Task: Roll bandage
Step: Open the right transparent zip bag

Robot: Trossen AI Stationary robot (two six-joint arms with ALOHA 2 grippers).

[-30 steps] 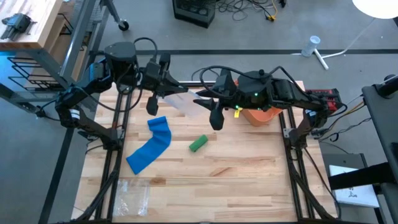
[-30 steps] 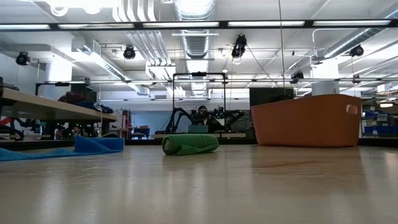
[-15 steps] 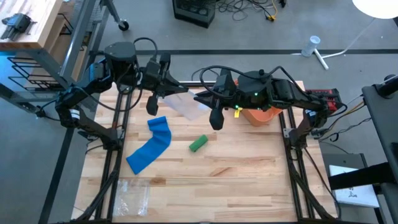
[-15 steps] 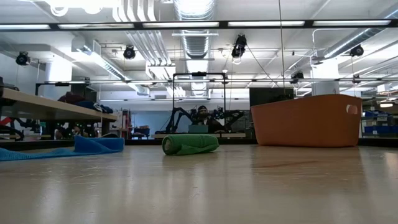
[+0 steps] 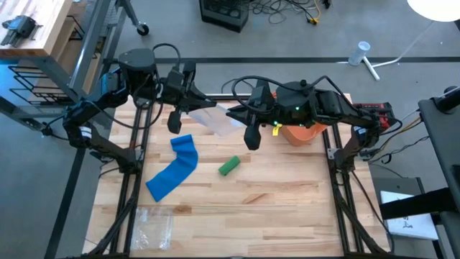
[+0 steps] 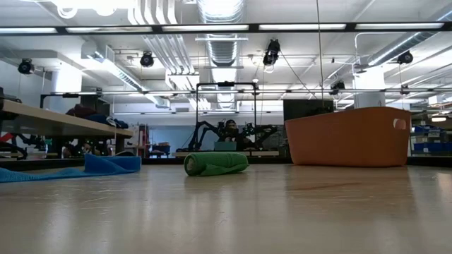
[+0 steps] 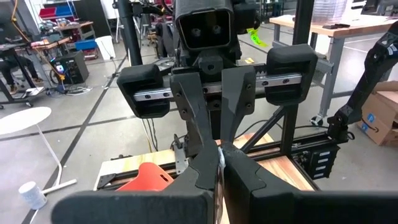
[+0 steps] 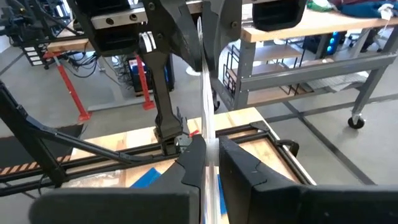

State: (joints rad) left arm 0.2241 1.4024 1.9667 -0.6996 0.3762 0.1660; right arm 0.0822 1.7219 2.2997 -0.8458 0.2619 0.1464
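I hold a clear plastic sheet (image 5: 215, 119) stretched between my two grippers above the table's (image 5: 280, 194) far edge: my left gripper (image 5: 175, 124) and right gripper (image 5: 249, 137) are each clenched on an end. The blue bandage (image 5: 174, 175) lies unrolled below; the green roll (image 5: 229, 166) sits beside it. I see no readable writing.

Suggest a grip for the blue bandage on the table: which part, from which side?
Take the blue bandage at its far end, the narrower end nearest the left claw, coming straight down. It lies unrolled, slanting toward the table's near-left, so pinch across the strip's width there. The green roll lies apart and should not interfere.
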